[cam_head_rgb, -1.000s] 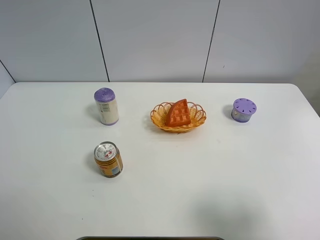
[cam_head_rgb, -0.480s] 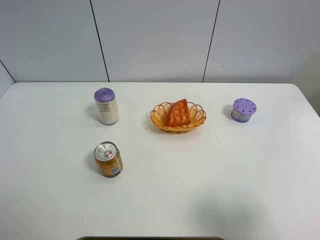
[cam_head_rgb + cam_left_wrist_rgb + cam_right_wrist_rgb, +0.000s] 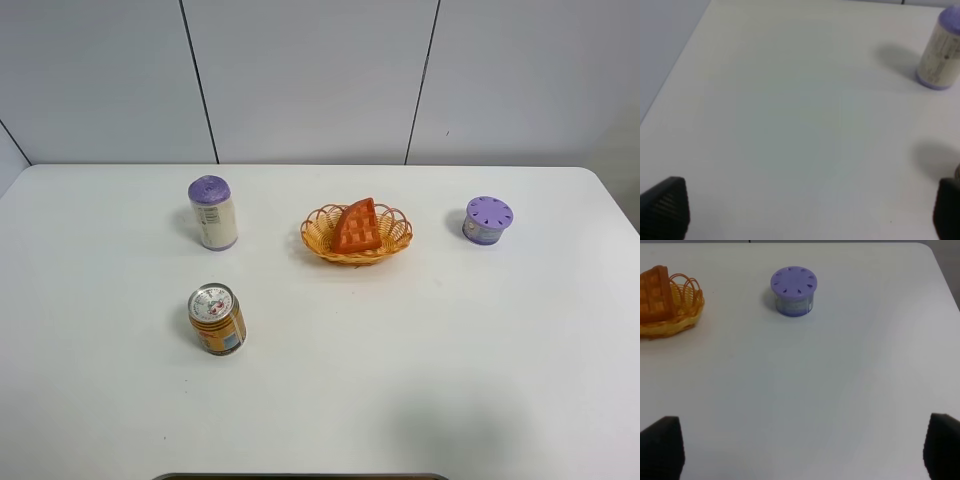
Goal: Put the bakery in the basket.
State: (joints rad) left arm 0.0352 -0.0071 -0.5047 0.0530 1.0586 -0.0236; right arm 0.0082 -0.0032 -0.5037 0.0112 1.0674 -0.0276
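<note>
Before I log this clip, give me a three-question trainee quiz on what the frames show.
1. True or false: the waffle pastry lies in the wicker basket.
2. What stands nearest the table's front edge in the high view? A) purple-lidded round container B) orange can C) purple-capped bottle
3. Fill in: both grippers, left gripper and right gripper, are ____.

Key: 1 true; 2 B; 3 open

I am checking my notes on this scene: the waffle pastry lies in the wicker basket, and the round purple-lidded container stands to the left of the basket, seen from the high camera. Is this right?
One detail is wrong. In the exterior high view the purple-lidded container stands to the right of the basket, not to the left. The waffle pastry does lie in the basket.
</note>
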